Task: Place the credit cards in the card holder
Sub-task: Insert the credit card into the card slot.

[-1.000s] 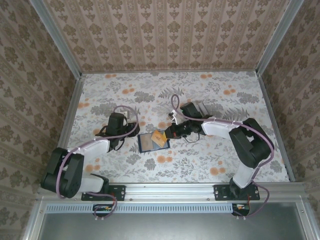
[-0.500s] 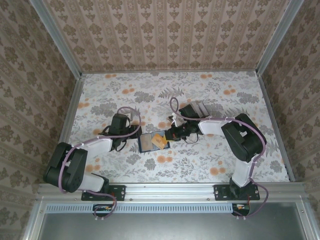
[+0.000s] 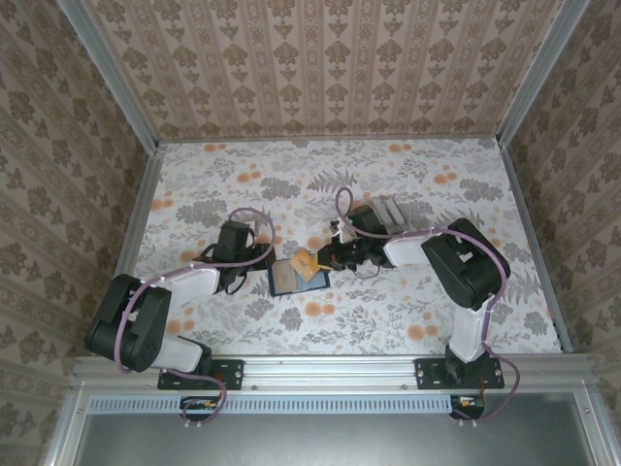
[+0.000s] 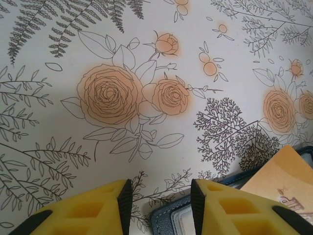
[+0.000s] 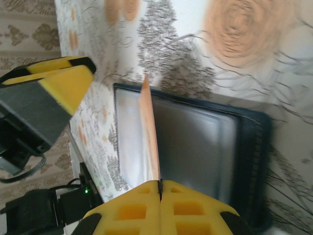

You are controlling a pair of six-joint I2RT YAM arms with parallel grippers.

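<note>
1. Your left gripper (image 4: 160, 190) stood with its yellow foam fingers (image 4: 88, 210) partly apart and nothing clamped between them. In the left wrist view, one finger sat over the near corner of the card holder.
2. The card holder (image 3: 294, 279) lay open and flat on the desk (image 3: 408, 175), closer to the near edge than the far one and a little left of the middle. It was a dark navy rectangle with a stitched rim and a paler, smooth, slightly shiny inside (image 5: 195, 142).
3. An orange card (image 3: 307, 262) stood tilted on edge over the holder's far right part, thin and stiff. The small brownish print on its face (image 4: 281, 178) was too small for me to read.
4. Your right gripper (image 5: 159, 185) had its yellow pads pressed together on the card's edge, pinching it above the holder's open inside.
5. The desk cover was matte, pale, and printed with grey ferns and orange roses.
</note>
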